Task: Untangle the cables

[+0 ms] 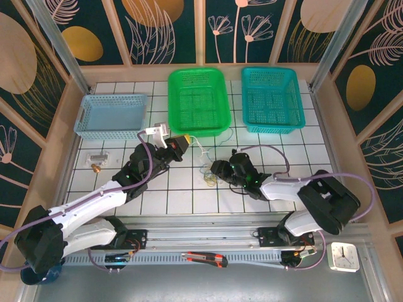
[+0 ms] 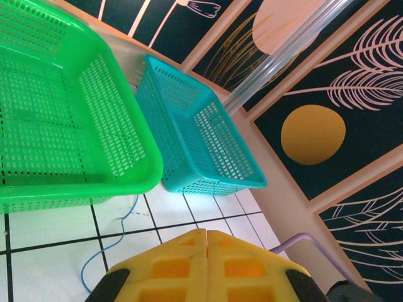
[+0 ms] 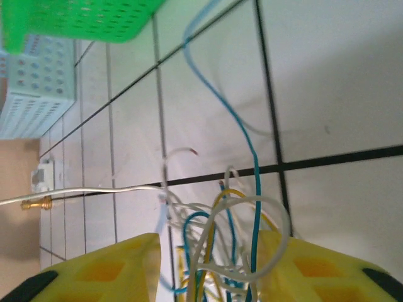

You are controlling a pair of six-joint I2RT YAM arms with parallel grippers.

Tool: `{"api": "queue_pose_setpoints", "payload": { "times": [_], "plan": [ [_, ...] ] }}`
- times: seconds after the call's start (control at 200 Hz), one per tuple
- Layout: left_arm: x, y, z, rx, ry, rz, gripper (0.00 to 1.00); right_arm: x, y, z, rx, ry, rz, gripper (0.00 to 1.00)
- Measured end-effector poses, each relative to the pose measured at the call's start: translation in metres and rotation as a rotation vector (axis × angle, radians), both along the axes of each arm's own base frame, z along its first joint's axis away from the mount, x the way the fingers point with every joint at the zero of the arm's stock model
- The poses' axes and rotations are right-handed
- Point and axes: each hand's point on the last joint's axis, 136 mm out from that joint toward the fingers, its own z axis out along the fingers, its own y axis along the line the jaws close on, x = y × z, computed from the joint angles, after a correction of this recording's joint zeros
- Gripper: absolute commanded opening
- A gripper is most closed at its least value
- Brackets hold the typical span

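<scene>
The cables (image 1: 208, 173) lie in a small knot of whitish, blue and yellow loops on the tiled table, in front of the green basket. My right gripper (image 1: 218, 168) sits just right of the knot. In the right wrist view it is open (image 3: 211, 251), with a yellow finger (image 3: 113, 270) on each side of the tangle (image 3: 227, 239). My left gripper (image 1: 179, 145) hangs to the upper left of the knot, its yellow fingers pressed together (image 2: 206, 236). A whitish cable (image 3: 94, 190) runs nearly straight from the knot toward it. A blue cable (image 2: 104, 242) trails over the tiles.
A light blue basket (image 1: 110, 115), a green basket (image 1: 198, 100) and a teal basket (image 1: 272, 99) line the back. A brass fitting (image 1: 96, 167) and a small white part (image 1: 96, 156) lie at the left. A cutter (image 1: 204, 258) and a clock (image 1: 344, 256) sit near the arm bases.
</scene>
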Motion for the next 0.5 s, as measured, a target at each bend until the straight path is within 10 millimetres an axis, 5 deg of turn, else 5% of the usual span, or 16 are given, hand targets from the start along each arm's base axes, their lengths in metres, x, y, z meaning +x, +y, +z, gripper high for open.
{"api": "queue_pose_setpoints", "payload": {
  "times": [0.35,0.5],
  "plan": [
    [0.000,-0.002,-0.004,0.006,0.008,-0.008,0.00,0.002,-0.010,0.084,0.004,-0.203,0.009,0.45],
    [0.000,-0.002,-0.004,0.004,0.012,-0.007,0.00,-0.001,-0.014,0.110,0.012,-0.279,0.019,0.56]
  ]
}}
